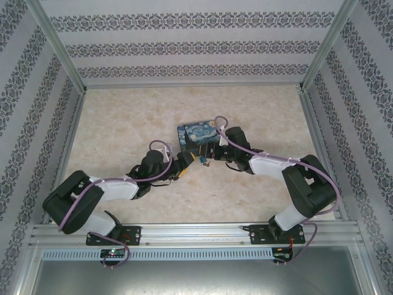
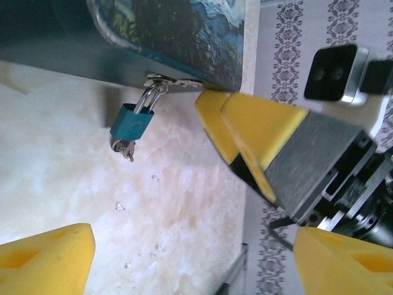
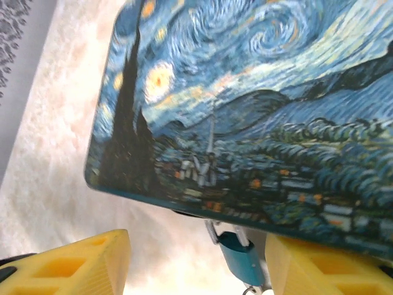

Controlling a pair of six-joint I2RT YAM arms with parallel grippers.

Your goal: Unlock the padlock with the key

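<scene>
The small blue padlock [image 2: 131,121] hangs by its silvery shackle from the hasp on the front edge of the Starry Night box [image 2: 184,24]. The key [image 2: 124,147] sticks out of the padlock's bottom. My left gripper [image 2: 196,264] is open and stands back from the padlock, with bare table between its yellow fingers [image 2: 43,258]. My right gripper [image 3: 196,270] is open below the box [image 3: 245,104]. The padlock [image 3: 242,261] hangs just inside its right finger [image 3: 319,270], not clamped. From above, both grippers [image 1: 187,163] [image 1: 210,152] meet at the box's near edge.
The painted box [image 1: 199,136] lies mid-table on the beige marbled surface [image 1: 123,129]. Patterned walls [image 1: 37,92] enclose the table on three sides. The right gripper's yellow fingers [image 2: 258,129] crowd the space just right of the padlock in the left wrist view.
</scene>
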